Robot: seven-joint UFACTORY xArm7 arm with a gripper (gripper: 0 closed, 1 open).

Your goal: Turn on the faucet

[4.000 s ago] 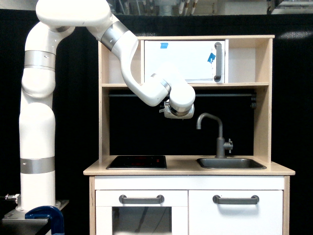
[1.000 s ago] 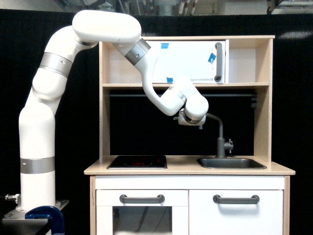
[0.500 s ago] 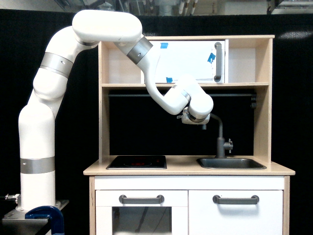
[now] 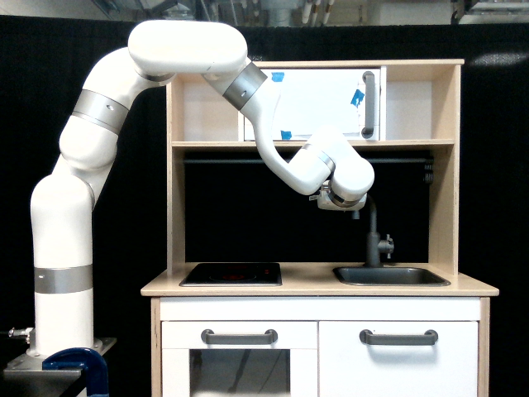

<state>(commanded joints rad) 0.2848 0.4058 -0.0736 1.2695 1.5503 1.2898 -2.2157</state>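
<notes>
The faucet (image 4: 373, 238) is a slim dark grey tap behind the sink (image 4: 390, 276), at the exterior view's right. Its upright stem and small side lever knob (image 4: 387, 245) show. The hooked spout is hidden behind my white wrist. My gripper (image 4: 342, 203) hangs at the wrist's lower end, level with the top of the stem and just to the exterior view's left of it, well above the lever knob. Its fingers are too small and too covered to read as open or shut.
A wooden play kitchen fills the view: a countertop (image 4: 314, 285) with a black hob (image 4: 231, 274), a shelf (image 4: 397, 144) and dark rail just above my wrist, a white upper door with a grey handle (image 4: 368, 104), and bar handles (image 4: 399, 337) on the lower fronts. A blue clamp (image 4: 78, 364) sits by my base.
My arm has swung steadily toward the exterior view's right, from mid-kitchen to the faucet. The wrist now covers the hooked spout, which was in full view earlier.
</notes>
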